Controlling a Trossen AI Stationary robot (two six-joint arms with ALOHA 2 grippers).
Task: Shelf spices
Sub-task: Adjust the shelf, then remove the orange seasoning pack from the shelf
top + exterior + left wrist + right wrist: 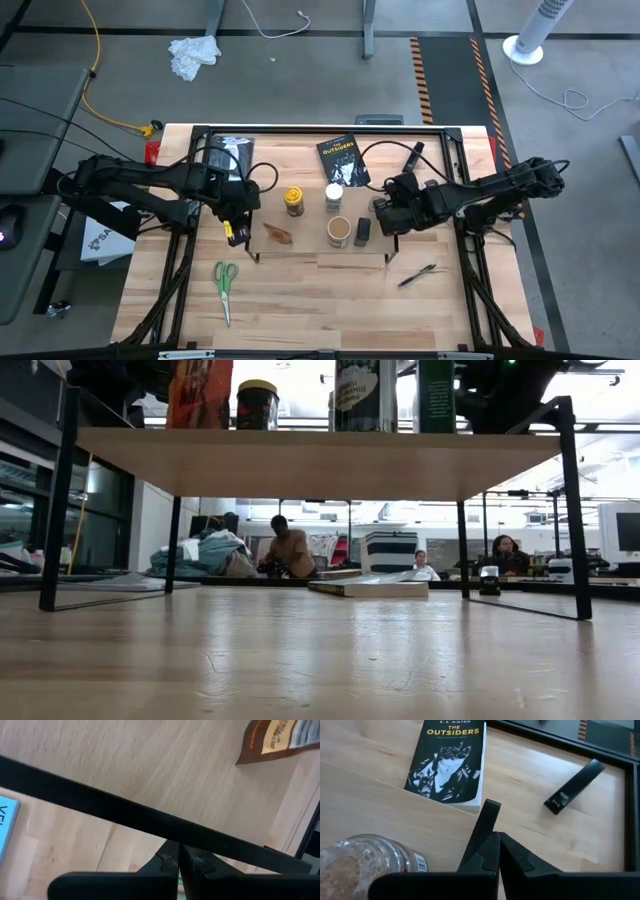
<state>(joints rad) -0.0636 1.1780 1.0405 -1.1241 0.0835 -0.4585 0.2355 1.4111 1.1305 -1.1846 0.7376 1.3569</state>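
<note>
The shelf (318, 248) stands mid-table on thin black legs, its flat top (300, 462) bearing the spices. On it are a yellow-lidded jar (293, 200), a white-lidded jar (333, 196), a wide tan round jar (339, 231), a small black tin (362, 232) and an orange-brown packet (279, 234). My left gripper (236, 226) is shut just off the shelf's left end, above its black edge bar (100, 802). My right gripper (386, 215) is shut at the shelf's right end, next to the black tin; a jar (365, 862) shows beside its fingers.
A paperback book (343, 160) and a black stapler (413, 155) lie behind the shelf. Green-handled scissors (226, 285) lie at the near left and a dark pen (417, 275) at the near right. A black frame (330, 131) edges the table. People sit in the room beyond.
</note>
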